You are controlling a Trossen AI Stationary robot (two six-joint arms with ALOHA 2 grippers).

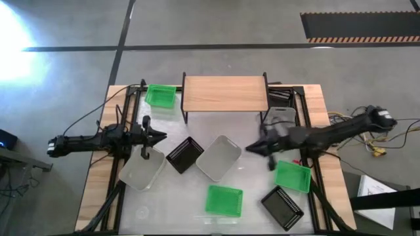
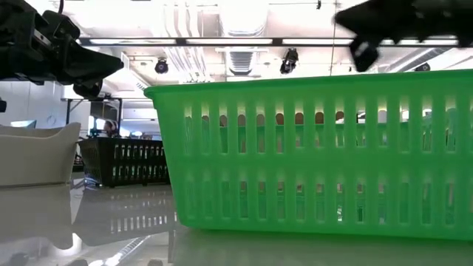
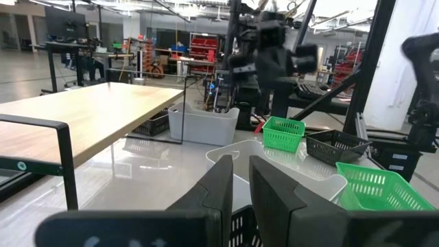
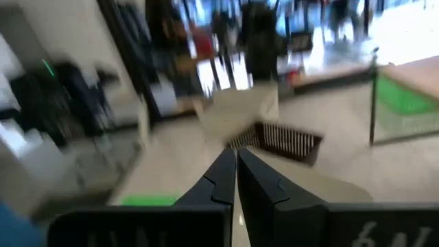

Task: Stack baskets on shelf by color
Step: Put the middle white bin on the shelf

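Note:
The shelf (image 1: 224,94) stands at the table's far middle, its wood top bare. One green basket (image 1: 161,96) sits on the table left of it and one white basket (image 1: 280,118) right of it. On the table in front lie a black basket (image 1: 185,155), two white baskets (image 1: 219,157) (image 1: 142,169), two green baskets (image 1: 224,200) (image 1: 293,176) and a second black basket (image 1: 283,205). My left gripper (image 1: 161,136) (image 3: 240,180) hovers above the left white basket's far end, open by a narrow gap. My right gripper (image 1: 249,149) (image 4: 235,161) hangs shut in the air beside the middle white basket.
The near green basket (image 2: 318,155) fills most of the low view. Black frame rails run along both table sides (image 1: 305,124). Cables lie off the right edge (image 1: 374,141). Bare tabletop shows between the shelf and the baskets (image 1: 223,131).

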